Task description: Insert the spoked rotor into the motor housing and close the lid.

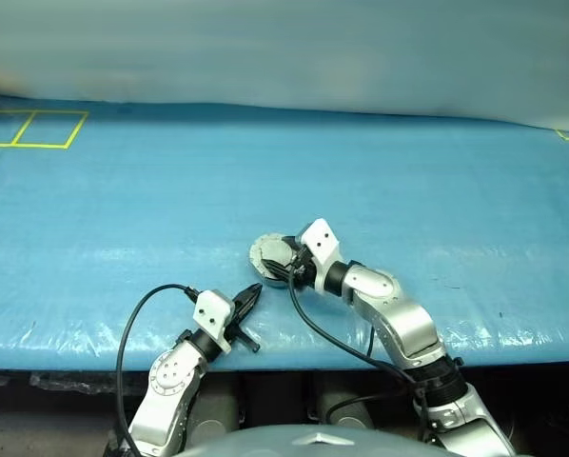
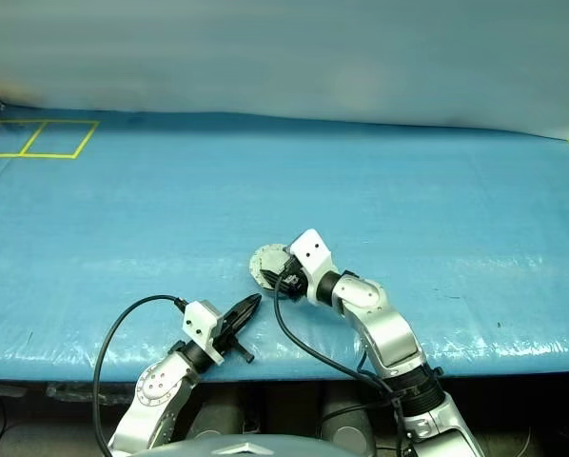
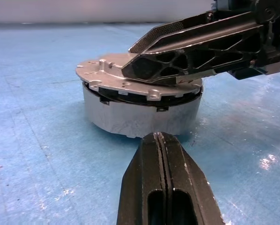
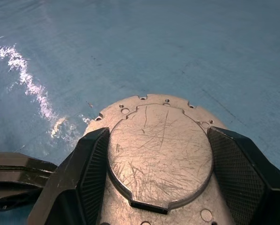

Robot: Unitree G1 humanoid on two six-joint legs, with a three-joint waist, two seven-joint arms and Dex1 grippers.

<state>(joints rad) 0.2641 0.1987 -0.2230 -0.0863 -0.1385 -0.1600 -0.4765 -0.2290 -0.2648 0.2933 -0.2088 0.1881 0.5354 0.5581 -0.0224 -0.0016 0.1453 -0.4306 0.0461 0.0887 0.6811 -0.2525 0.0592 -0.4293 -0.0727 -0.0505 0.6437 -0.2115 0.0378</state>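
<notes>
Right claw spread over the lid, left claw shut just beside the motor housing.

The right claw point(image 1: 286, 264) stands wide apart, one black finger point(image 4: 86, 164) on each side of the lid point(image 4: 159, 157), whose scratched grey outer face with its raised centre lies flat on top of the motor housing point(image 3: 140, 115); from the left wrist view one finger lies across the lid's top (whether it presses or only rests cannot be told). The left claw point(image 1: 249, 297) has its fingers pressed together on nothing, its tip aimed at the housing's side wall and just short of it. The housing sits on the bench point(image 1: 408, 181), covered in a glossy blue sheet, near its front edge. Yellow tape point(image 1: 32, 129) marks squares at the far left corner, and a pale plain wall point(image 1: 284, 48) rises behind.
</notes>
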